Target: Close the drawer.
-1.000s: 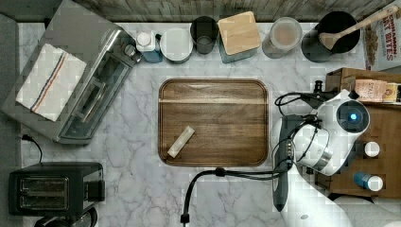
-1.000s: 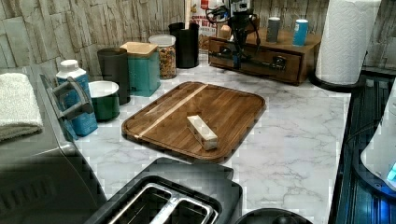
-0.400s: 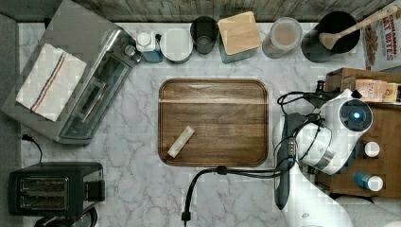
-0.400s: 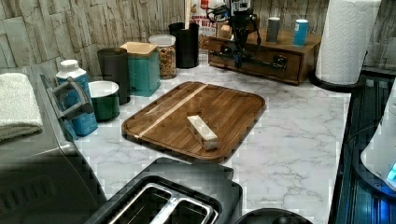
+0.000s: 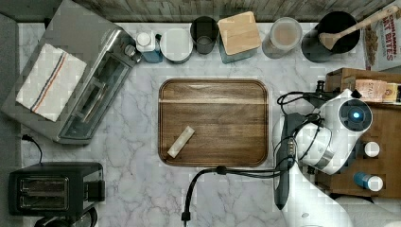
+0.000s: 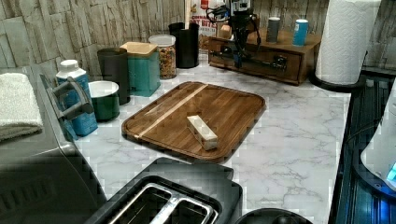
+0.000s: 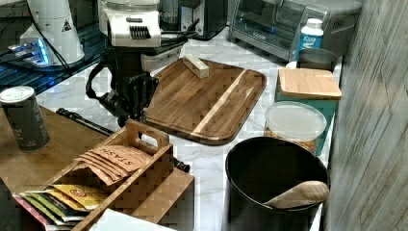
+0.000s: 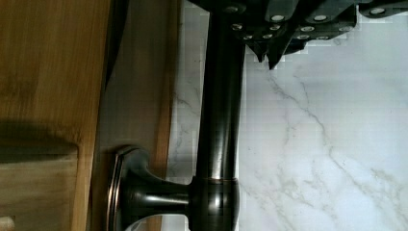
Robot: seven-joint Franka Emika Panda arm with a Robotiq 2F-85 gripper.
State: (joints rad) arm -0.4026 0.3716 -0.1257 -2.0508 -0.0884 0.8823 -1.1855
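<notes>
At marble counter's edge, end effector [image 7: 129, 103] grip state unclear, by wood drawer [image 6: 254, 59] w/ dark metal bar handle [image 8: 220, 120].

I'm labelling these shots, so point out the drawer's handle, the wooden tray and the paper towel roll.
drawer handle [image 8: 219, 130]: wrist view, on the dark metal bar.
wooden tray [image 5: 227, 127]: top view, on its bare bottom.
paper towel roll [image 6: 344, 42]: left view, on its white side.

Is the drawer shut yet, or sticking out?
Shut or nearly: in the left view the drawer sits level with the cabinet face; the wrist view shows just a thin dark seam.
</notes>
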